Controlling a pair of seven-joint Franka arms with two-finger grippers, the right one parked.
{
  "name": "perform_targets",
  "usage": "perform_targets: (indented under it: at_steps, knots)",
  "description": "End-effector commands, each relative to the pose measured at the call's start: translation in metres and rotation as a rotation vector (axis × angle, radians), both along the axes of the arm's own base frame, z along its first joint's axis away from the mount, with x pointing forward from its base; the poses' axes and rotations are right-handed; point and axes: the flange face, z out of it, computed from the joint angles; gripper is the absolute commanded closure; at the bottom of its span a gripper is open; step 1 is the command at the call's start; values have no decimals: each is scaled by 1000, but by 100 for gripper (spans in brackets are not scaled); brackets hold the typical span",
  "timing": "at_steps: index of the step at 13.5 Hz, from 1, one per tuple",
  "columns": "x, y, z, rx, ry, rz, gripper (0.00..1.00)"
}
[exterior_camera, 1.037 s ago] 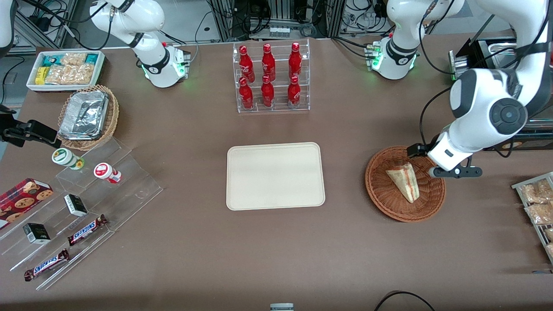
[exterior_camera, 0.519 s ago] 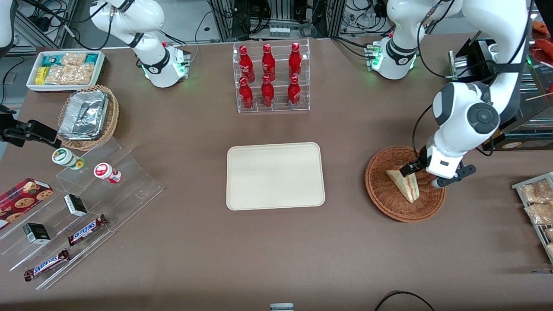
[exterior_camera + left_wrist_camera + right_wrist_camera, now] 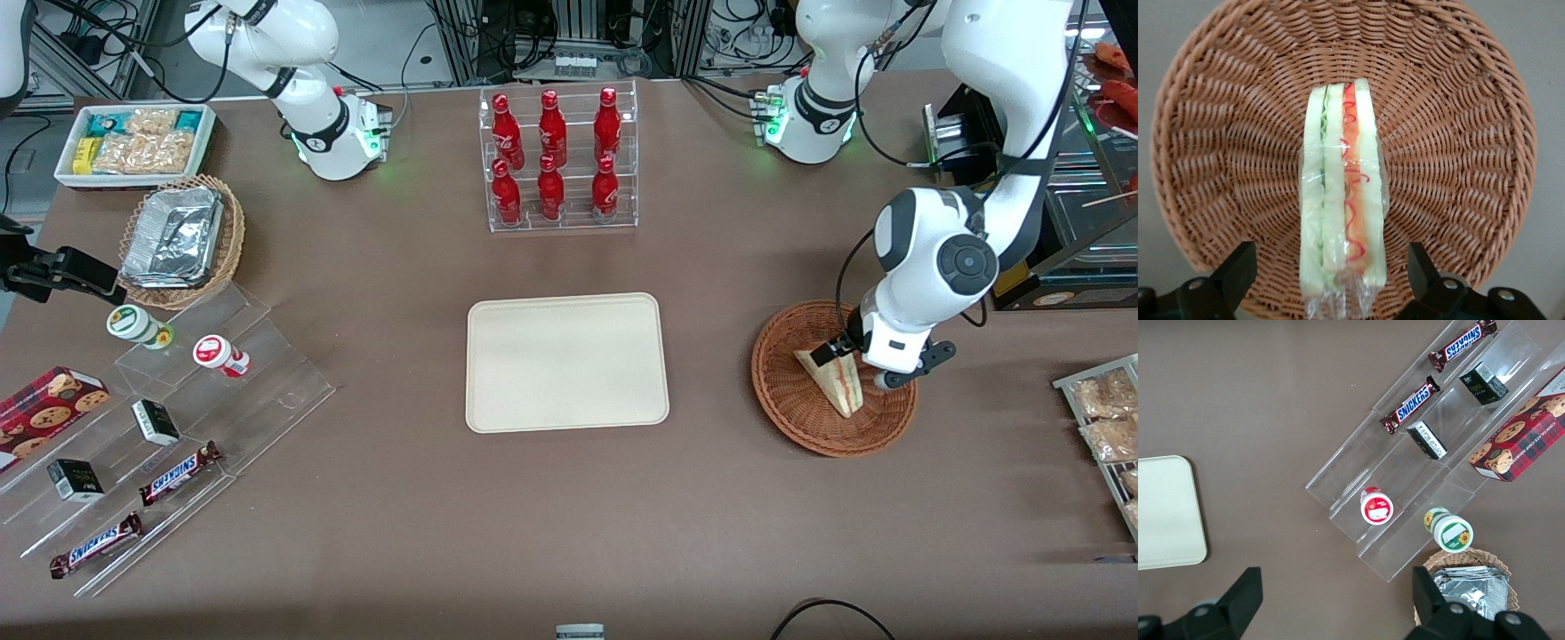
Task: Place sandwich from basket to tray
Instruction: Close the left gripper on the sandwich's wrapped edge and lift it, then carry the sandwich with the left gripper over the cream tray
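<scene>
on the table, in the front view from left to right: first the tray, cream and bare, then well apart from it, toward the working arm's end, the basket with the sandwich lying inside. compared with one second ago, moved inward and lower: the pincer, earlier at the basket's outer rim, now directly over the wide end of the sandwich, with the wrist turned down upon it. means, most probably, the end of the approach and the beginning of the grasp; nothing lifted yet, the sandwich not moved from its place in the basket, the tray not yet reached. in the front view, visible below the arm's white body: the fingers themselves, with an open gap between them. shown in the left wrist view: the pincer spread wide, one dark finger on each side of the sandwich, both apart from the clear wrap, and the layered edge, green, cream and red, turned up to the camera, with the basket weave all around. not possible to tell from the wrist view the height above the sandwich; from the front view, close. next, probably a little more descent and then closing across the bread faces, gently, because of the soft bread and the slippery wrap.
</scene>
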Motion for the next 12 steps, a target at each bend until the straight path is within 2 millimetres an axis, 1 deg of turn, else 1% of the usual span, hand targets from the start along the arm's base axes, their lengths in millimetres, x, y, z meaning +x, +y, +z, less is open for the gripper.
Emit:
perform_targets:
  at_steps: [1, 2, 3, 4, 5, 7, 9, 10, 11, 12]
  knots:
    - [2, -2, -12, -6, -14, 19, 0]
    - [2, -2, -14, -6, -11, 21, 13]
    - [2, -2, -14, -4, -13, 17, 55]
    - [2, -2, -13, 4, -14, 7, 93]
    - [3, -1, -11, 11, -19, -3, 100]
    - [3, -1, -7, 14, -22, -7, 100]
    - [5, -2, 12, 23, -34, -15, 100]
    - [9, -6, 26, 26, -31, -21, 100]
    - [16, -11, 40, 29, -18, -27, 100]
    - [21, -26, 55, 30, -1, -46, 100]
